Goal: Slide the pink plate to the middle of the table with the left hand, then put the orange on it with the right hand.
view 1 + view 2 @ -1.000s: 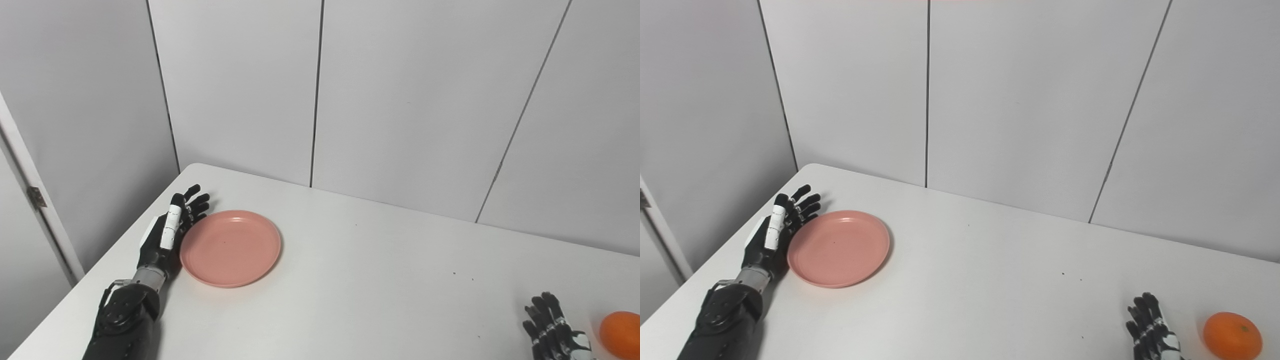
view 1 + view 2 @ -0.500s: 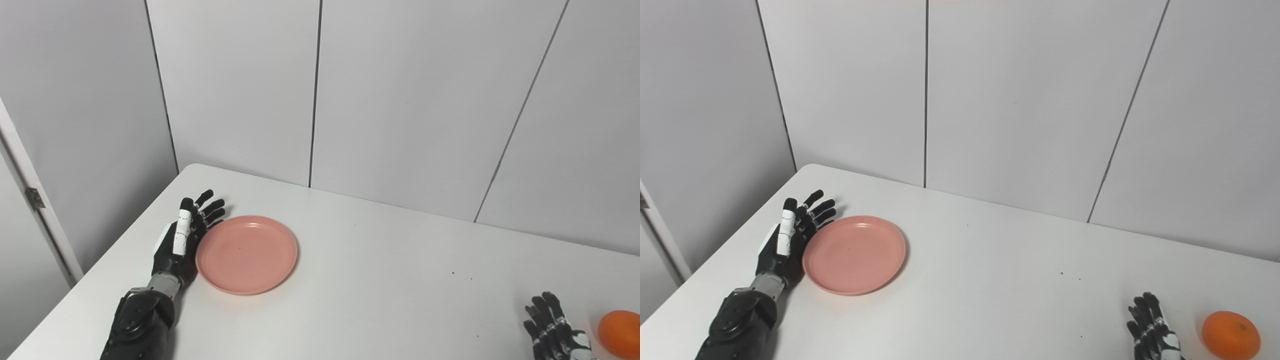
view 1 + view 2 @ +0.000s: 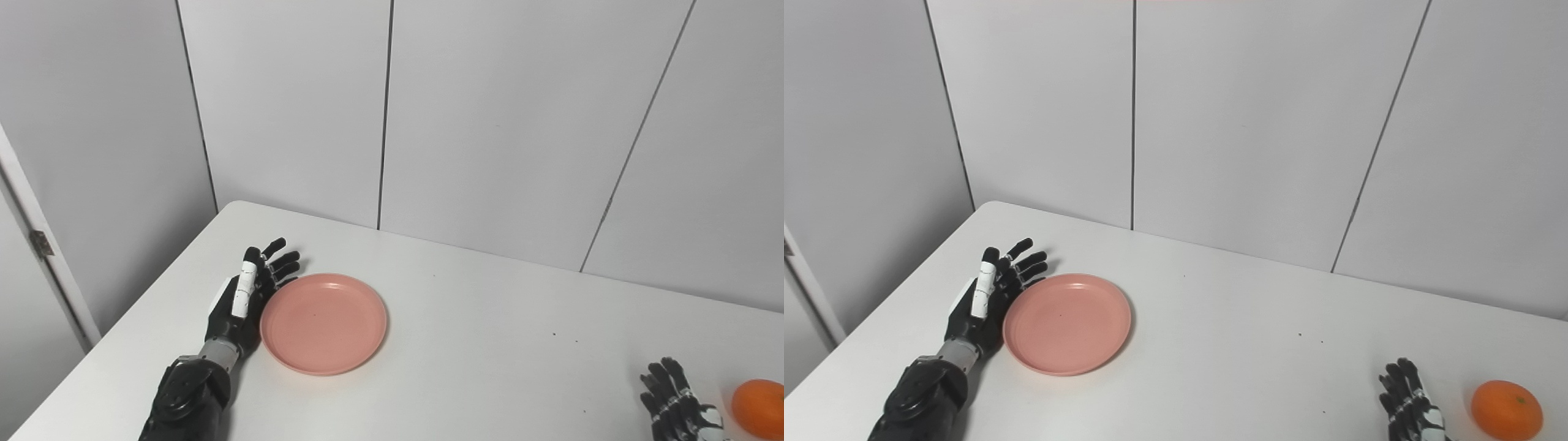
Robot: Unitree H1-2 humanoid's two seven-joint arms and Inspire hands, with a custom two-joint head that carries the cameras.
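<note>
Pink plate sat left of bench centre, spread left hand against its rim; orange lay unplaced beside spread right hand.

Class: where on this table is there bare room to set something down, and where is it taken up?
The widest bare patch of the table lies between the pink plate and the right hand. The far strip along the wall is also free. The left edge holds the left hand against the plate; the near-right corner holds the orange.
</note>
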